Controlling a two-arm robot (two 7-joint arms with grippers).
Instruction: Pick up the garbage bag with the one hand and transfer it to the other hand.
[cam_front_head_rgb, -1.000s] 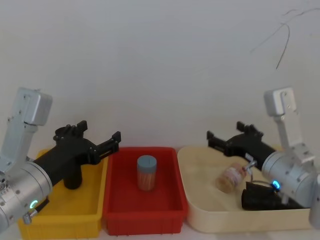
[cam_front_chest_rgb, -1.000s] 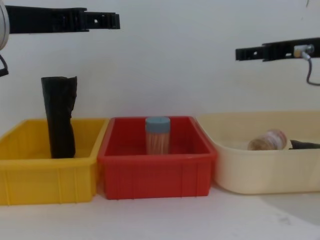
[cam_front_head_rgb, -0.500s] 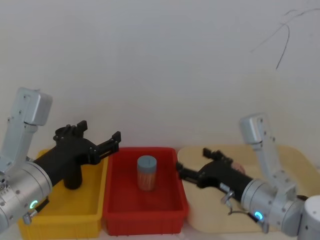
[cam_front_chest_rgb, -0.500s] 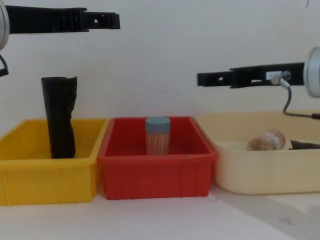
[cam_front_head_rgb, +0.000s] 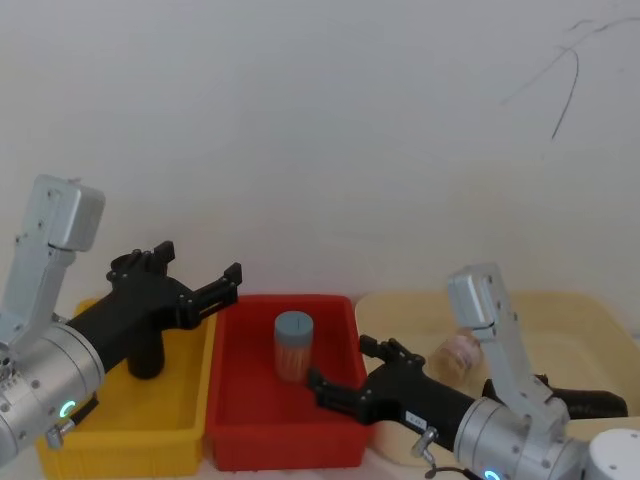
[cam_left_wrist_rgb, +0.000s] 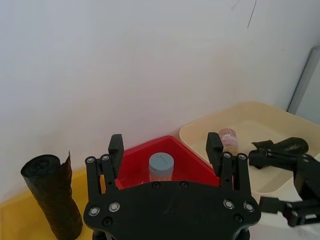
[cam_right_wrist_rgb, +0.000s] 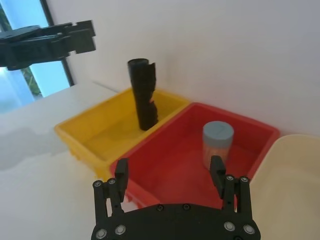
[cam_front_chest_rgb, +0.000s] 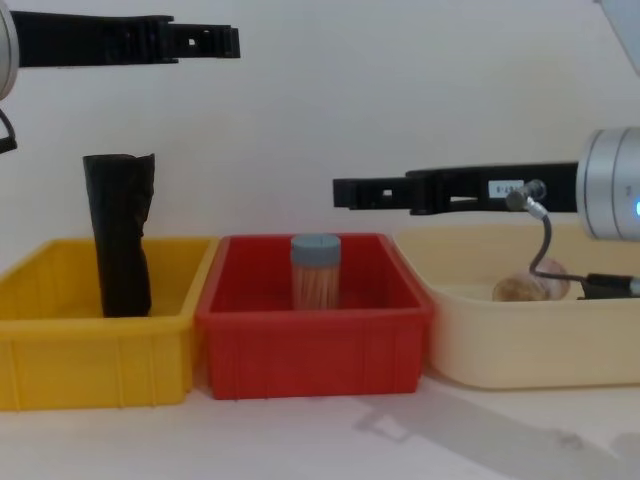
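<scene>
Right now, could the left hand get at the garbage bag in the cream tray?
Probably not directly: the left hand hovers open over the yellow bin, and the right hand and its arm stretch across between it and the garbage bag.

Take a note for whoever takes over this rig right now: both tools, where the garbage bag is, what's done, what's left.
Left tool: open, empty, raised over the yellow bin.
Right tool: open, empty, above the red bin.
Garbage bag: lying in the cream tray, not gripped.
The taller black roll standing in the yellow bin is not the target.
Done: nothing yet.
Left: pick up the bag with the right tool, then hand it to the left tool.
</scene>
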